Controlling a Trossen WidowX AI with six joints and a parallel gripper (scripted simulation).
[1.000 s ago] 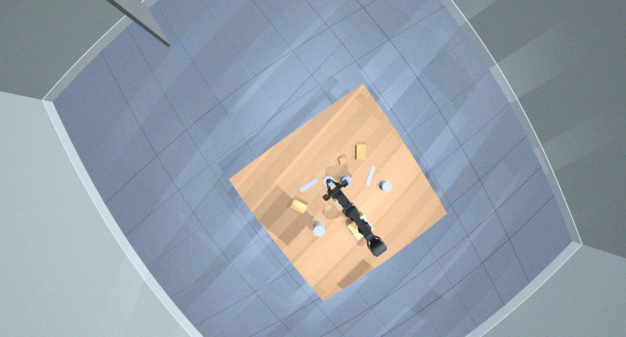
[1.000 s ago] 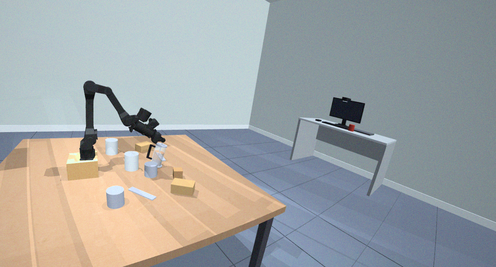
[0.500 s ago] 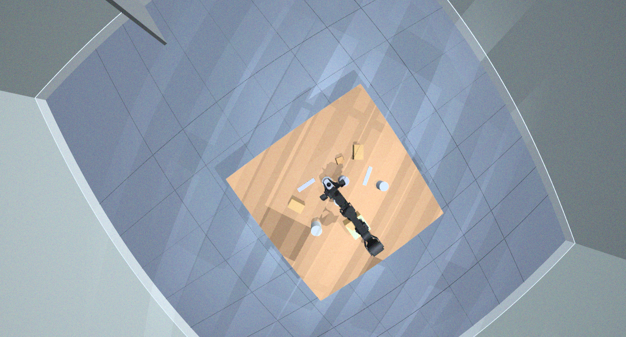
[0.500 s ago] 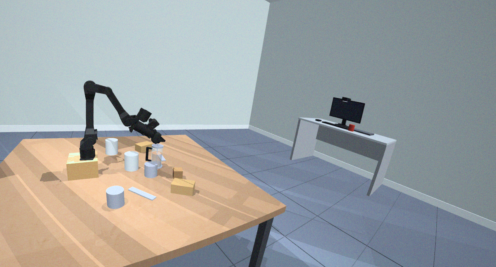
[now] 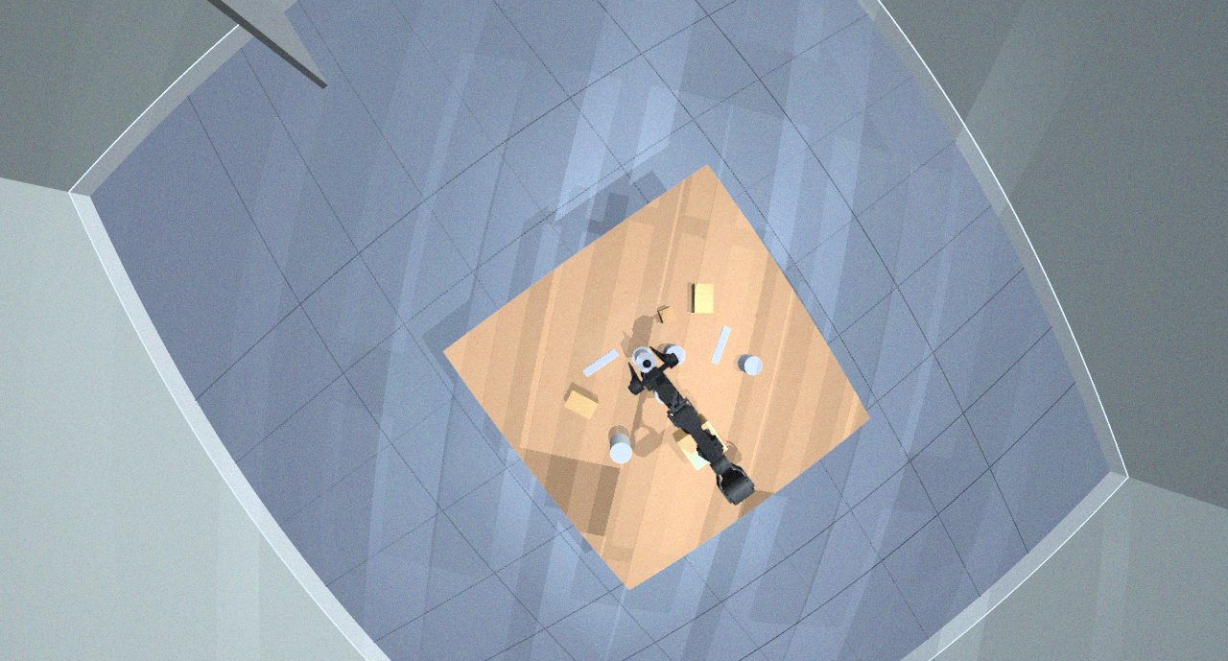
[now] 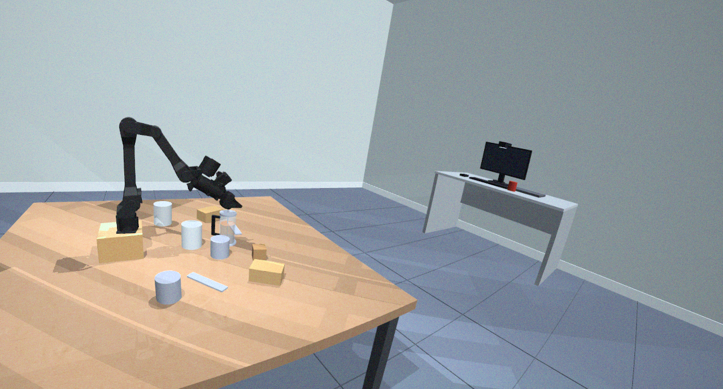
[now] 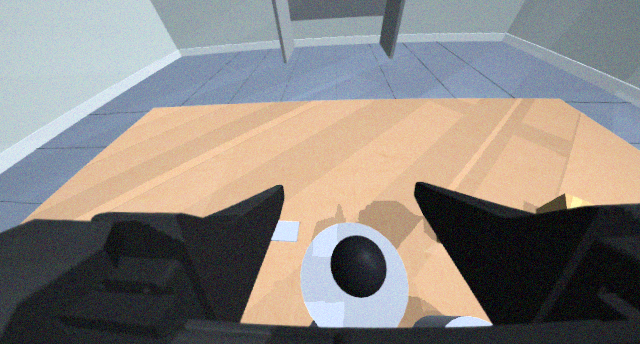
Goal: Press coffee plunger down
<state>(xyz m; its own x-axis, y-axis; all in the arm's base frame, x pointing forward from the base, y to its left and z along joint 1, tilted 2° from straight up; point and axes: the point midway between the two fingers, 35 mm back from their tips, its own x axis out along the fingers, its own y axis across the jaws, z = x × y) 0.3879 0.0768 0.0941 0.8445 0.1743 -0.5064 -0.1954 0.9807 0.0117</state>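
The coffee press (image 6: 227, 231) stands upright on the wooden table, its black handle (image 6: 216, 224) towards the arm's base. Its round pale lid (image 5: 637, 356) (image 6: 227, 214) (image 7: 320, 284) shows from above, with the black plunger knob (image 5: 647, 363) (image 7: 358, 266) over it. My gripper (image 5: 641, 356) (image 7: 348, 190) is wide open, one finger on each side of the knob, touching neither side of it in the wrist view. In the exterior view the fingers hide the knob, so the rod's exact height above the lid is hard to tell.
A short grey cylinder (image 5: 674, 354) (image 6: 220, 247) stands close beside the press. A white cylinder (image 6: 191, 235) stands towards the arm's base. A small brown block (image 5: 663, 315) (image 6: 258, 251), a yellow block (image 5: 702, 298) (image 6: 266, 272) and a pale strip (image 5: 601, 363) (image 7: 288, 231) lie around it.
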